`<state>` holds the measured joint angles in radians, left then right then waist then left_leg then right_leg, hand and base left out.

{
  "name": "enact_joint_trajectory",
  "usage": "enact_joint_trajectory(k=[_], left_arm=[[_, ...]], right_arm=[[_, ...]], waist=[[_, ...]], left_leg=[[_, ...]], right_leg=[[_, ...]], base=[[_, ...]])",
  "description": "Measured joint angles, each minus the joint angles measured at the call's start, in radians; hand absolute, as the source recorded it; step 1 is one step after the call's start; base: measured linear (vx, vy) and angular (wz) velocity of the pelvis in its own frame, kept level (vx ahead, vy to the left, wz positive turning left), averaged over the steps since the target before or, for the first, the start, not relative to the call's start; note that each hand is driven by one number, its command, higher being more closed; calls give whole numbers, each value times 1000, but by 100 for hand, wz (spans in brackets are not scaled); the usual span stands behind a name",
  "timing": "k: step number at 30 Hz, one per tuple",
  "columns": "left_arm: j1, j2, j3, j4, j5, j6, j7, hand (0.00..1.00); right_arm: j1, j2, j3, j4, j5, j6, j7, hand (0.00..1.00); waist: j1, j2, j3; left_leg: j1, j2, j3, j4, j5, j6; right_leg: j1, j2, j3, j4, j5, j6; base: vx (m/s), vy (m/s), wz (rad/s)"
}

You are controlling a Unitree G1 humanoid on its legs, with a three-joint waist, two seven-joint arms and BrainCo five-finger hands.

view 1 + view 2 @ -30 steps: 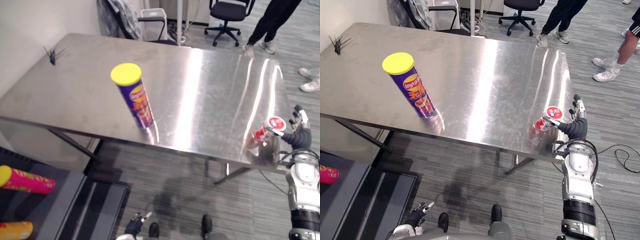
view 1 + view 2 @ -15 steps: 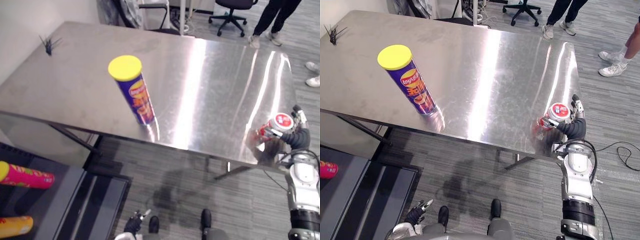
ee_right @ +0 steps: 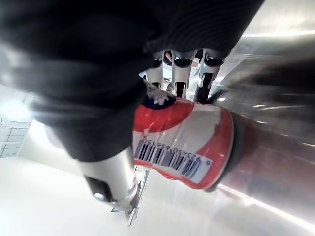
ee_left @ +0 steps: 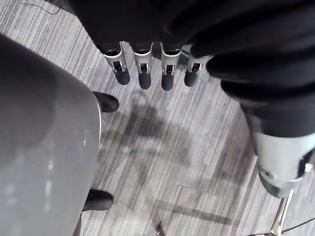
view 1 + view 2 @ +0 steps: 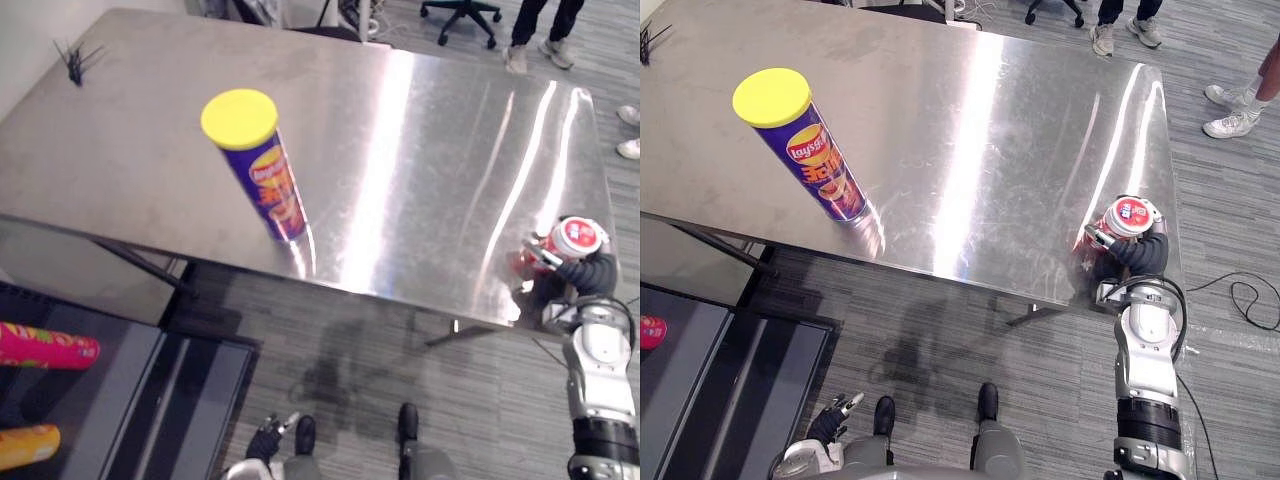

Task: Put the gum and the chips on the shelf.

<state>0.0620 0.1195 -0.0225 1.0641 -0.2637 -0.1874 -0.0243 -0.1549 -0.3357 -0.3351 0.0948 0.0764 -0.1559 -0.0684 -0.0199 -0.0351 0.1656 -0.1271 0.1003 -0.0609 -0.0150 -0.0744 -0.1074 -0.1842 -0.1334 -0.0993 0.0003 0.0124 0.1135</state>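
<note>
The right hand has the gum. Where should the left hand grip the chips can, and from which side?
Probably mid-body of the chips can, left hand wrapping fingers round from the table's near edge: it stands upright, tall, round, by that edge.

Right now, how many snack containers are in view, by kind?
Chip cans: 3 (purple can upright on the table; pink can and orange can lying on the shelf)
Gum tubs: 1 (red gum tub in the right hand)
Total: 4

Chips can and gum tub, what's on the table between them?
Nothing: the left eye view shows bare table between the chips can and the gum tub, which the right hand grips.
</note>
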Motion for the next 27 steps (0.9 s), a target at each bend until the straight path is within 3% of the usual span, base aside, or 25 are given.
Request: enact_joint_trajectory(k=[10, 15, 20, 27], left_arm=[[0, -6, 24, 0, -1, 0, 9, 0], [2, -18, 73, 3, 1, 1, 11, 0], [2, -21, 111, 11, 1, 2, 8, 0], [7, -38, 170, 26, 5, 3, -2, 0]], right_arm=[[-1, 1, 1, -6, -30, 1, -9, 100], [-12, 1, 29, -151, -22, 1, -4, 100], [-63, -2, 228, -347, 57, -33, 98, 100], [-29, -3, 505, -455, 164, -45, 272, 100]], waist=[[8, -3, 2], [15, -4, 5], [26, -5, 4], [48, -6, -23]], left_leg=[[3, 0, -1, 1, 2, 0], [46, 3, -1, -4, 2, 0], [102, 9, -6, -14, 1, 0], [138, 8, -19, -16, 2, 1]], right_leg=[[3, -1, 0, 2, 2, -3], [45, 2, 0, -1, 2, -3], [102, 6, -3, -8, 2, -3], [153, 6, -19, -24, 2, -3]], base=[[0, 0, 0], [0, 0, 0], [-24, -9, 3], [-13, -6, 7]])
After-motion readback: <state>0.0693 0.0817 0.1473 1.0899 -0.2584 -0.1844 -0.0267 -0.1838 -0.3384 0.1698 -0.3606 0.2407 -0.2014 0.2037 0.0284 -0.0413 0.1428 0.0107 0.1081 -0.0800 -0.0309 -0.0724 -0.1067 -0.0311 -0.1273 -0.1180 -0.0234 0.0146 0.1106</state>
